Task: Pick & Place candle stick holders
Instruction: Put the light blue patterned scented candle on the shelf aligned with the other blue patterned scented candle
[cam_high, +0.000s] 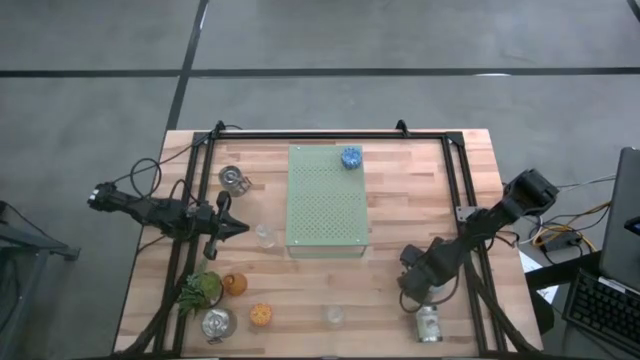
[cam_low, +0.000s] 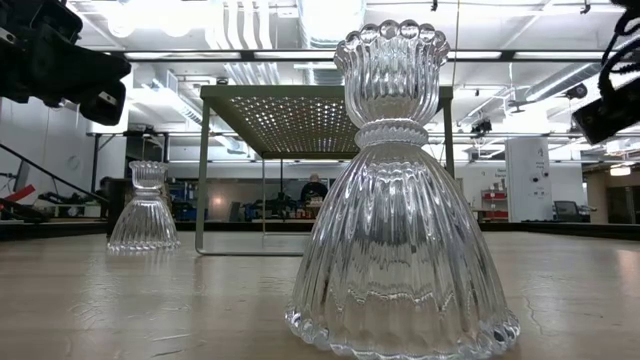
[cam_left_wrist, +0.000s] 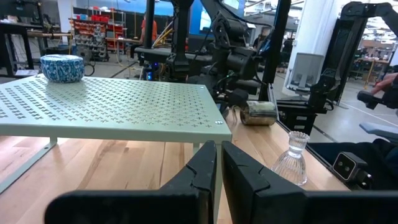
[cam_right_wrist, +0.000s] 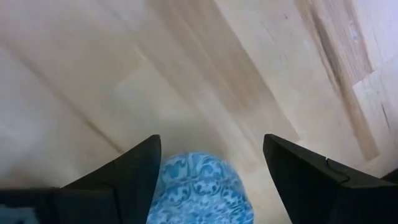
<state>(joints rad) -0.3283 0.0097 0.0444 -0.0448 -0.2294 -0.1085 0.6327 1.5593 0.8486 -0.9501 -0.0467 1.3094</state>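
Hovering low over the front right part of the table (cam_high: 400, 190), the right gripper (cam_right_wrist: 211, 162) is standing with its two fingers spread wide, and a blue patterned holder (cam_right_wrist: 200, 190) is sitting between them, just under the wrist camera; whether the fingers are touching it cannot be told. From above, this gripper is showing just beside a silver holder (cam_high: 428, 324) lying near the table's front right corner.

The left gripper (cam_high: 238, 228) is waiting at the left side, its fingers pressed nearly together and gripping nothing, pointing toward a clear glass holder (cam_high: 265, 235) standing just beside the pale green board (cam_high: 327, 205). A second blue holder (cam_high: 350, 157) is resting on the board's far right corner. Another clear glass holder (cam_high: 333, 315) is standing near the front edge, well apart from both grippers.

At front left, an orange holder (cam_high: 235, 284), an amber holder (cam_high: 261, 316) and a second silver holder (cam_high: 217, 323) are clustering near a green sprig (cam_high: 200, 290). A third silver holder (cam_high: 233, 180) is sitting far left.
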